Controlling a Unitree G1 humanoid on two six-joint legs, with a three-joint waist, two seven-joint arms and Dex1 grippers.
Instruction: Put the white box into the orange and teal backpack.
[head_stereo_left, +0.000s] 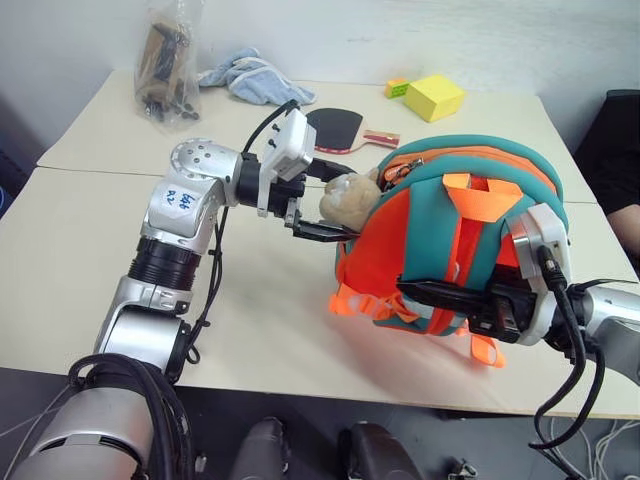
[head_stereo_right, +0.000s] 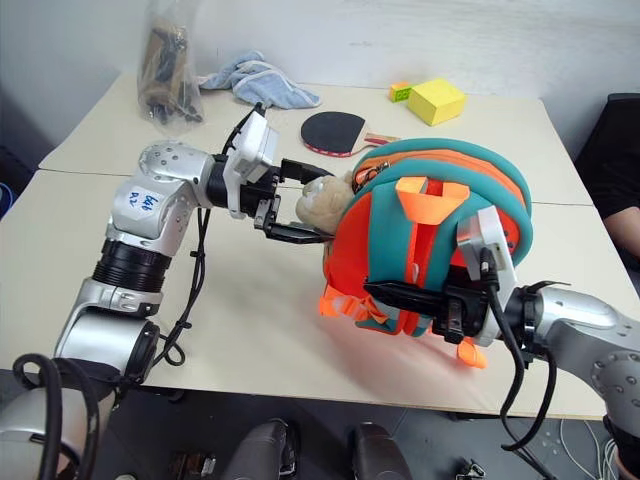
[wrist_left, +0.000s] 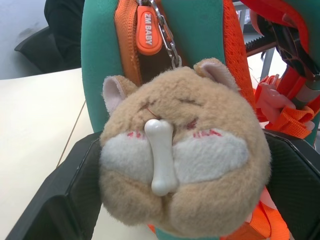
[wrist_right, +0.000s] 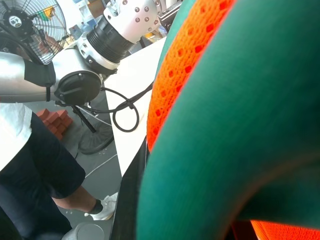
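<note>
The backpack (head_stereo_left: 455, 235) stands on the table (head_stereo_left: 80, 250), near its front edge, with the orange straps turned toward the robot. The right gripper (head_stereo_left: 450, 298) is pressed shut on the lower part of the backpack, where the straps and the teal padding meet, and in the right wrist view the teal and orange fabric lies directly against the camera. The left gripper (head_stereo_left: 325, 205) reaches in from the left with its two fingers wide apart, one above and one below the plush toy (wrist_left: 182, 150) that hangs from the zipper chain at the top of the backpack; the toy sits between the fingers, and I cannot tell if they touch it. The box I do not find in any view. Behind the backpack lie a paddle (head_stereo_left: 340, 127), a yellow block (head_stereo_left: 434, 97), a blue cloth (head_stereo_left: 255, 78) and a plastic bag (head_stereo_left: 168, 65). A person (wrist_right: 30, 150) stands beside the table
</note>
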